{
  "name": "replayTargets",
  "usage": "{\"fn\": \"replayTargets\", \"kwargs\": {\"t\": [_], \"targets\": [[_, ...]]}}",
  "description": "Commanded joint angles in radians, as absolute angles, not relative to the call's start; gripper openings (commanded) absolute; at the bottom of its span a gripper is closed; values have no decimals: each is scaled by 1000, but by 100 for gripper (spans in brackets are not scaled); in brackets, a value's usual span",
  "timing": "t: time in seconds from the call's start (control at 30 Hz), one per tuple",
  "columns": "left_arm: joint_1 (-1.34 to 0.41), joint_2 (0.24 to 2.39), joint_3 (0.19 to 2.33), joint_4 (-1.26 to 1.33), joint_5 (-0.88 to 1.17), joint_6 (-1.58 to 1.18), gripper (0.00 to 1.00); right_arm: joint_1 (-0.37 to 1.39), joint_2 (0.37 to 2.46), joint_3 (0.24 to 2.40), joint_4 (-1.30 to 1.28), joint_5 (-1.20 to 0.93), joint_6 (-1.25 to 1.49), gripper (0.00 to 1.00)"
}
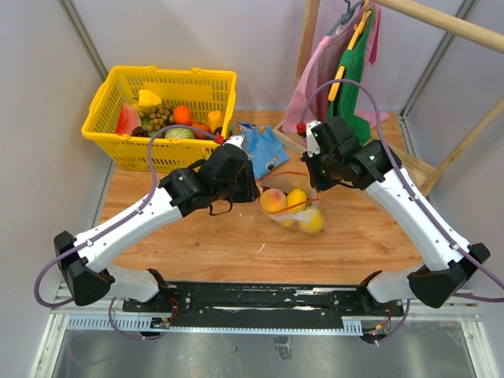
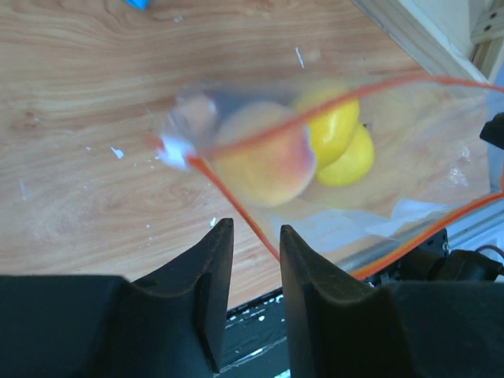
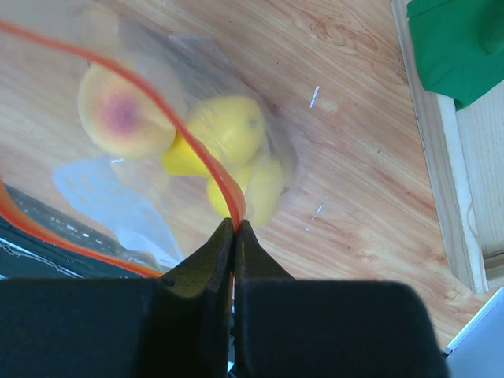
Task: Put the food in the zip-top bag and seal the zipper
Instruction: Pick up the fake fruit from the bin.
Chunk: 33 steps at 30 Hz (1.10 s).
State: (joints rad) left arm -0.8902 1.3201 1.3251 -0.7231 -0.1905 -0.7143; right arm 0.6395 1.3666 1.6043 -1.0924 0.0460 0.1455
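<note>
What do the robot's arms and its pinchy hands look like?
The left arm and right arm have smooth white shells with chunky black joints. A thin purple cable loops along each one. The left gripper and right gripper each have two matte black fingers tapering to blunt tips.

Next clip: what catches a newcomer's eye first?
The clear zip-top bag hangs over mid-table with a peach and lemon inside. The right gripper is pinched shut on its red-orange zipper; the left gripper stands open near the same strip. A yellow basket sits far left.
</note>
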Motion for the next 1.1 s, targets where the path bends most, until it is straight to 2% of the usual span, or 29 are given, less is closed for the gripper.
{"fn": "replayTargets", "kwargs": {"t": [0.0,0.3,0.6,0.83,1.07], "targets": [[-857,1272,1403,-748,-270,-654,37,652,1330,1598,-1062,56,128,1],[-688,1284,1519,-795,-314,-515,57,651,1320,1580,-1043,54,136,1],[-448,1395,1680,-772,-317,-345,71,651,1324,1573,-1034,54,135,1],[-300,1556,1803,-760,-256,-270,79,651,1324,1562,-1023,54,133,1],[-159,1748,1899,-809,-113,-239,83,652,1331,1555,-1016,48,127,1]]}}
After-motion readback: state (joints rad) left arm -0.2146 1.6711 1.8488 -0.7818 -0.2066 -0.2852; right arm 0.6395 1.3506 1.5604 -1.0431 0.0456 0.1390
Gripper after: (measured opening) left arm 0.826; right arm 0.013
